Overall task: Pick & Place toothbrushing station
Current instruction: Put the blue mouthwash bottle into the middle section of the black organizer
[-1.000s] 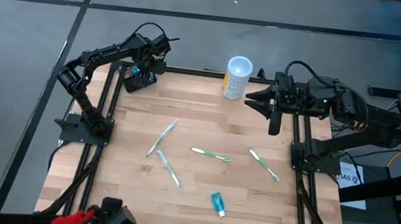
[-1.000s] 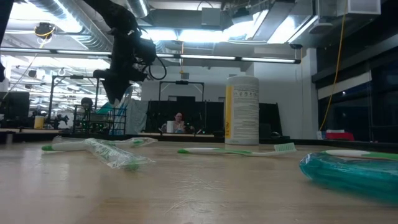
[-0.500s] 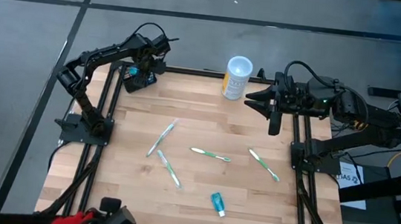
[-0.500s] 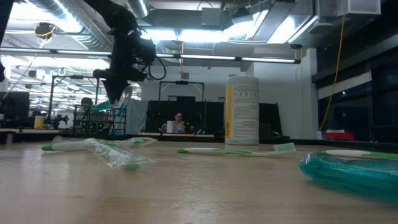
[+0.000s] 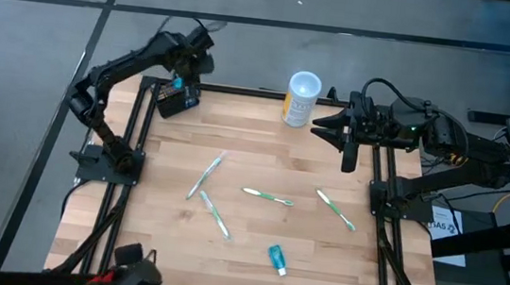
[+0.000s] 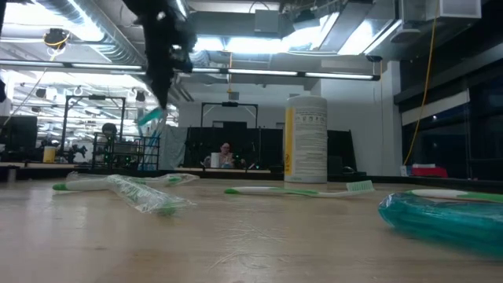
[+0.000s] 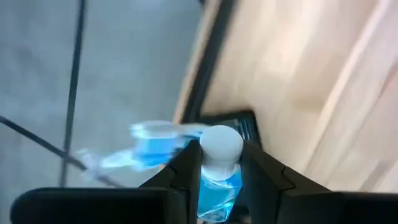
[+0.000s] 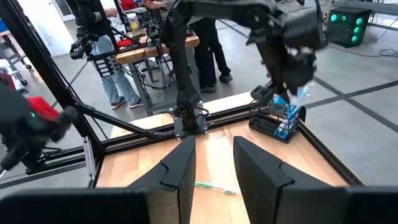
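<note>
A: Start with the surface [image 5: 262, 167]. What's on it?

B: A white-and-yellow cup [image 5: 301, 98] at the far edge, four toothbrushes [image 5: 267, 197] strewn mid-board, and a teal tube [image 5: 276, 258] nearer the front. The station [image 5: 176, 99], a black wire basket, sits in the far left corner, touching the frame.

A: And the arms?

B: The left hand [image 5: 188, 60] is raised just above the station. In its wrist view the fingers [image 7: 186, 174] are closed on a small blue bottle [image 7: 219, 171] with a white cap, the station directly beneath. A blurred blue brush [image 7: 155, 140] shows beside it; I can't tell whether it is held or standing in the basket.

A: Why hold the bottle there?

B: My guess is it's being lifted clear of the basket, or lined up over it. Gripping just under the cap keeps it upright.

A: The right hand [image 5: 320, 128]?

B: Waiting beside the cup, above the far right edge, fingers [image 8: 180, 168] apart and empty, probably kept out of the left arm's way.
</note>
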Robot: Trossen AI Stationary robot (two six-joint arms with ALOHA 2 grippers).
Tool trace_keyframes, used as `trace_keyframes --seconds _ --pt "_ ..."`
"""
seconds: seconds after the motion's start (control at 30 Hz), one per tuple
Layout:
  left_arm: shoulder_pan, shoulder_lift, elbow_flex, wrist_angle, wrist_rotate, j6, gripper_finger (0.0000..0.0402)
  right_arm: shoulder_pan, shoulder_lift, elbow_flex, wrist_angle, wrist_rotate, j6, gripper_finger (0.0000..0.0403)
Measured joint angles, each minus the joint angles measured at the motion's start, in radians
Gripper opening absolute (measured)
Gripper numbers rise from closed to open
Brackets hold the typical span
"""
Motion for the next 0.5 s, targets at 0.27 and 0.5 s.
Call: trace_keyframes --seconds 0.27,0.5 --pt "0.062 -0.159 0.011 0.156 0.092 -0.398 0.0084 0.000 -0.019 0.000 -0.016 0.000 -0.007 0.0110" --pt "0.047 -0.264 -0.048 0.153 -0.058 -0.707 0.0084 0.000 -0.064 0.000 -0.015 0.023 -0.027 0.0110"
